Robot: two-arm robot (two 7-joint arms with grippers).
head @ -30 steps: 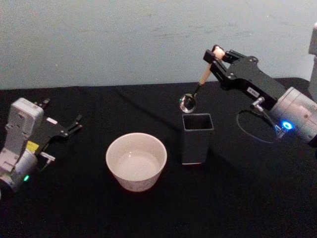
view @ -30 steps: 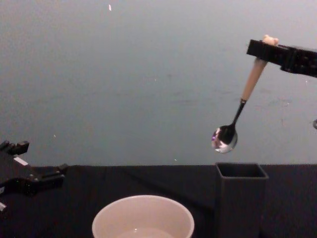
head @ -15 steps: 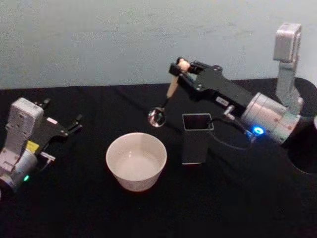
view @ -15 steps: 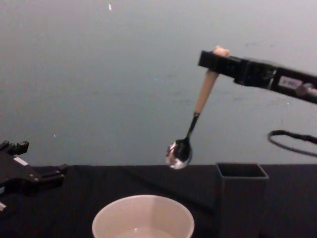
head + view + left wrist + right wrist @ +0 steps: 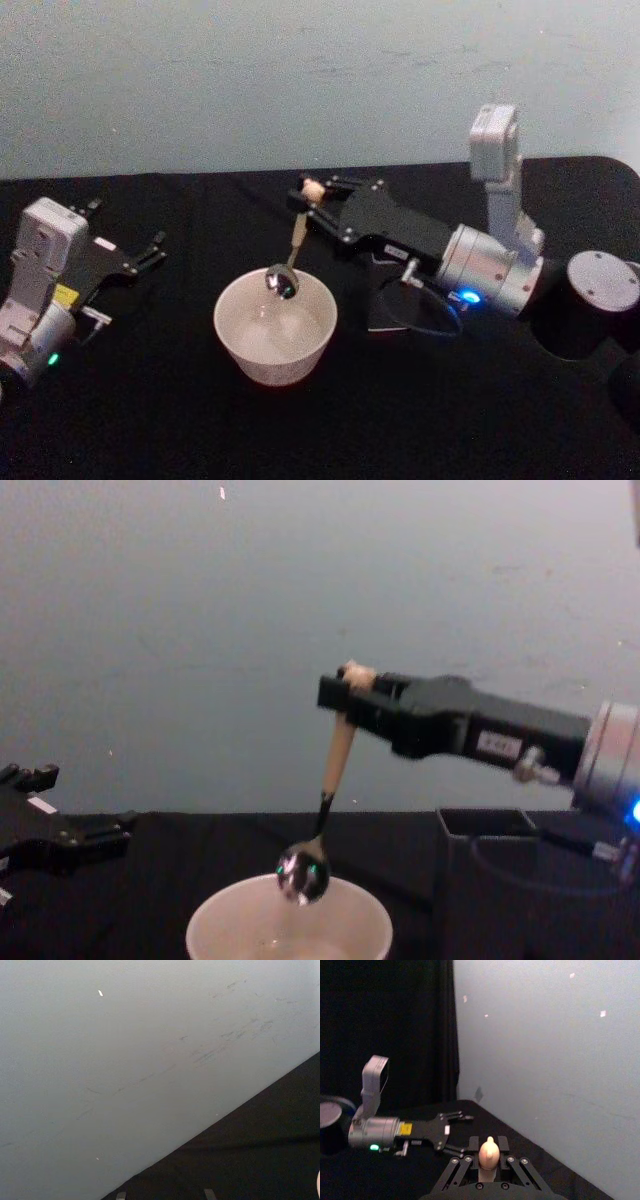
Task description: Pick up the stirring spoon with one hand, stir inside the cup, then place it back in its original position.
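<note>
You are looking at a bare robot test station, closer to a lab than a home: a table [image 5: 150, 420] covered in black stands against a plain, scuffed pale wall [image 5: 300, 80], and a black curtain [image 5: 395, 1025] hangs to one side.

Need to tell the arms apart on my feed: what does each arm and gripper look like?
Right gripper: black angular linkage, white label, silver cylindrical wrist with blue light, looping black cable, grey camera box. Left gripper: black linkage, pale grey housing, yellow label, green light.
</note>
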